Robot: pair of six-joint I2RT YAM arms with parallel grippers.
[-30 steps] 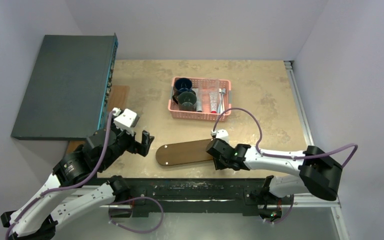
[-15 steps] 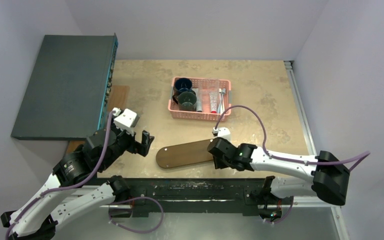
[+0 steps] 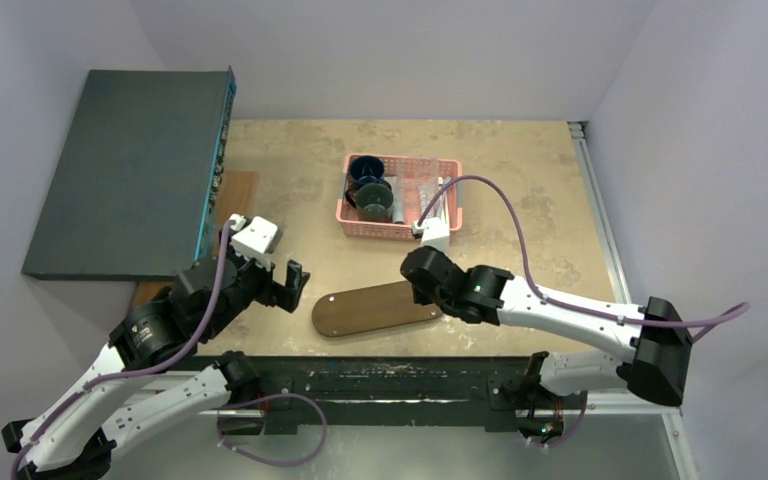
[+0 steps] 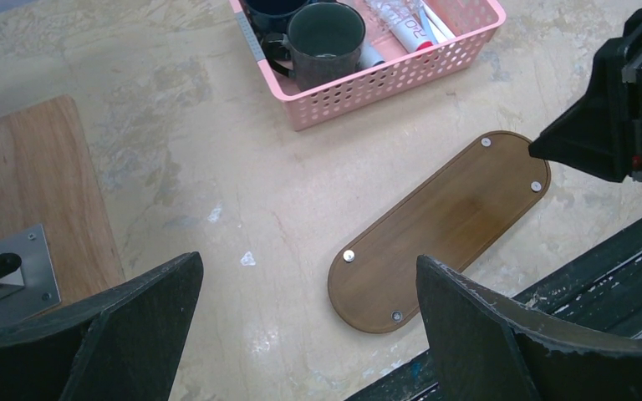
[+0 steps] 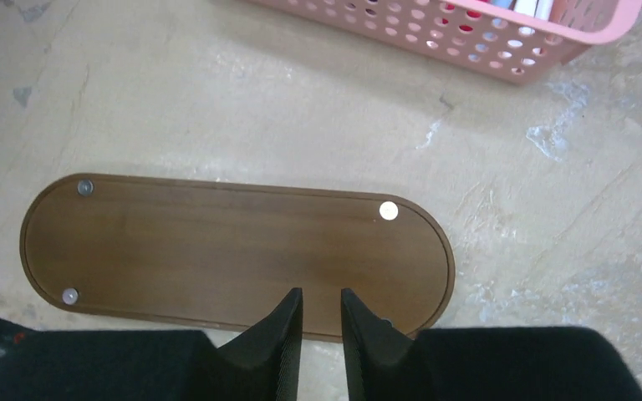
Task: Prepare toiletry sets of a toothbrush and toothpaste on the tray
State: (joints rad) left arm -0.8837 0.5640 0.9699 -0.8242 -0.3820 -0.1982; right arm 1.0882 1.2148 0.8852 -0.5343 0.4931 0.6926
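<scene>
You have the tray (image 3: 375,308), a flat dark brown wooden oval with pale dots near its rounded ends, lying at lower centre of the overhead frame, your right gripper (image 5: 320,296) narrowly parted and empty over its right end, left gripper (image 4: 305,263) spread wide.

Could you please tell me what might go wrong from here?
1. The toothpaste tubes lie crammed beside two mugs in the pink basket; a grasp there could snag a mug or lift two items together.
2. The tray lies close to the table near edge, with the right fingers over its right end; a knock might push it off.
</scene>
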